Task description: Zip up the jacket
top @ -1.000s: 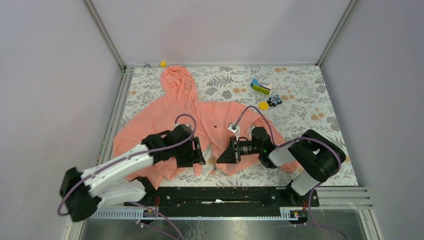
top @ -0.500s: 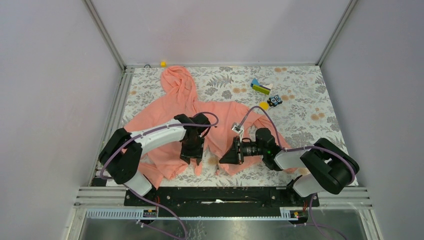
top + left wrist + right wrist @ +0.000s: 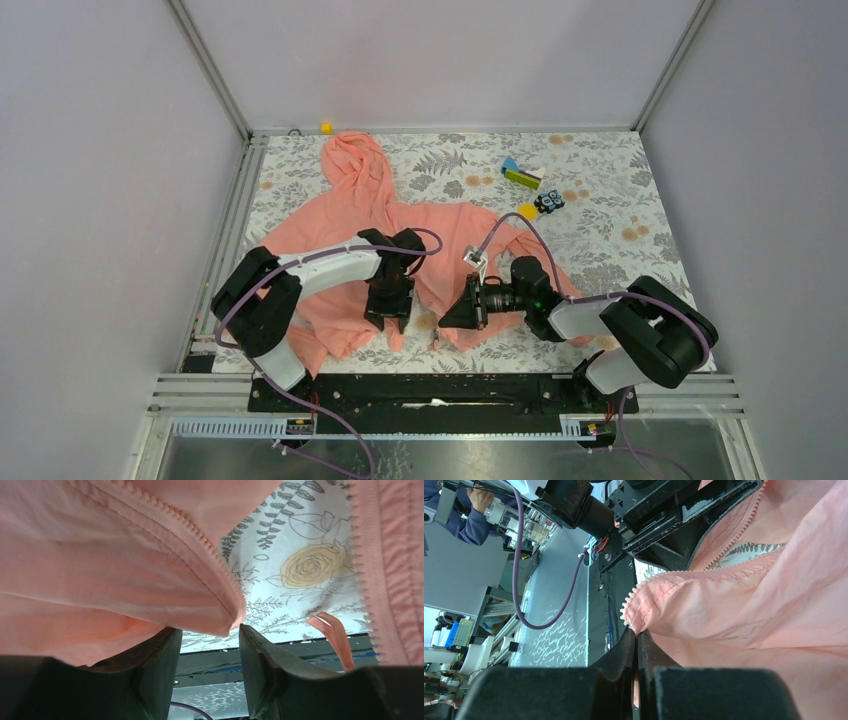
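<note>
The salmon-pink hooded jacket [image 3: 440,235] lies spread on the floral table, hood at the back, front open at the hem. My left gripper [image 3: 391,318] is open just above the bottom corner of the jacket's left front panel; in the left wrist view that corner, with its zipper teeth [image 3: 200,540], hangs just above the gap between the fingers [image 3: 155,665]. My right gripper [image 3: 445,318] is shut on the bottom corner of the right front panel; in the right wrist view the jacket's toothed zipper edge [image 3: 636,607] comes out of the closed fingertips.
A green and blue block [image 3: 520,176], a yellow disc [image 3: 527,211] and a small dark toy [image 3: 548,202] lie at the back right. A small yellow piece [image 3: 326,127] sits at the back edge. The black base rail [image 3: 440,390] runs along the near edge.
My left arm has swung in from the left and folded, bringing its gripper down to the left panel's bottom corner. My right gripper moved slightly right and has stayed shut on the hem.
</note>
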`<state>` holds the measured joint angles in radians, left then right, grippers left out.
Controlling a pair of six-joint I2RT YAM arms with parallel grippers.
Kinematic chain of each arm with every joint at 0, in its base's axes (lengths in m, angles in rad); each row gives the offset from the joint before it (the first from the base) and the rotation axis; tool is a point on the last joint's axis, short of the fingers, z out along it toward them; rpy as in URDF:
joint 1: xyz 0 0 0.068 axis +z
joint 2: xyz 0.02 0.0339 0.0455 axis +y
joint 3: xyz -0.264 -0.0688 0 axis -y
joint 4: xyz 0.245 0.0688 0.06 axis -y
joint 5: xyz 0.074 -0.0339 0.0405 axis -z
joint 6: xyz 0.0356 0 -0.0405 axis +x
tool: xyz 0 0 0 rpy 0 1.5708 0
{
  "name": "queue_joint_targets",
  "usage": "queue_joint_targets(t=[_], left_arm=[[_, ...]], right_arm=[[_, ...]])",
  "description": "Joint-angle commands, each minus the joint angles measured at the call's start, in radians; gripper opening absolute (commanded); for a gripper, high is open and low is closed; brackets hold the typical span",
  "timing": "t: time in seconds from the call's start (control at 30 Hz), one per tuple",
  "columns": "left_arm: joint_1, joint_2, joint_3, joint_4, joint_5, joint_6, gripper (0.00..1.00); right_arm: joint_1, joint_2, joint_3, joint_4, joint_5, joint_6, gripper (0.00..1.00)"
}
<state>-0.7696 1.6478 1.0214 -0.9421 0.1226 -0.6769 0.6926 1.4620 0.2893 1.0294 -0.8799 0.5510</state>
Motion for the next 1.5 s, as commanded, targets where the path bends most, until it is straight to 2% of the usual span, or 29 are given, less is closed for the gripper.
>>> queue_joint_targets(t=[0.0, 0.2, 0.33, 0.5, 0.6, 0.67, 0.8, 0.9, 1.07, 1.13, 1.2, 1.37, 1.47], left_arm=[[-0.016, 0.032, -0.016, 0.027, -0.017, -0.007, 0.47], [-0.017, 0.044, -0.043, 0.065, -0.06, -0.007, 0.32], [-0.017, -0.039, -0.071, 0.143, -0.047, -0.023, 0.21], [-0.011, -0.271, -0.251, 0.362, -0.032, -0.036, 0.19], [-0.008, -0.376, -0.379, 0.518, -0.015, -0.096, 0.11], [-0.008, -0.447, -0.463, 0.64, -0.013, -0.146, 0.0], [-0.008, -0.581, -0.583, 0.839, -0.025, -0.153, 0.0], [-0.009, -0.676, -0.649, 0.96, -0.036, -0.107, 0.0], [-0.008, -0.824, -0.743, 1.119, -0.046, -0.019, 0.0], [-0.008, -0.86, -0.771, 1.146, -0.029, 0.0, 0.0], [-0.009, -0.893, -0.791, 1.163, -0.016, 0.005, 0.0], [-0.009, -1.031, -0.853, 1.184, -0.011, 0.006, 0.0], [-0.009, -1.097, -0.88, 1.177, -0.02, -0.004, 0.0]], right_arm=[[-0.006, 0.013, 0.008, 0.051, -0.004, 0.005, 0.0], [-0.007, 0.025, 0.012, 0.047, 0.001, 0.005, 0.0], [-0.006, 0.026, 0.014, 0.032, 0.014, -0.01, 0.0], [0.005, 0.053, 0.026, 0.069, 0.027, 0.006, 0.0], [0.031, 0.074, 0.034, 0.063, 0.07, -0.028, 0.0], [0.04, 0.103, 0.047, 0.055, 0.089, -0.038, 0.0], [0.082, 0.153, 0.102, 0.041, 0.13, -0.07, 0.0], [0.125, 0.152, 0.13, 0.067, 0.164, -0.117, 0.0], [0.135, 0.149, 0.115, 0.148, 0.137, -0.187, 0.0], [0.136, 0.147, 0.112, 0.146, 0.118, -0.221, 0.0], [0.136, 0.16, 0.093, 0.222, 0.089, -0.226, 0.0], [0.136, 0.218, 0.077, 0.405, 0.06, -0.121, 0.0], [0.135, 0.228, 0.067, 0.426, 0.101, -0.1, 0.0]])
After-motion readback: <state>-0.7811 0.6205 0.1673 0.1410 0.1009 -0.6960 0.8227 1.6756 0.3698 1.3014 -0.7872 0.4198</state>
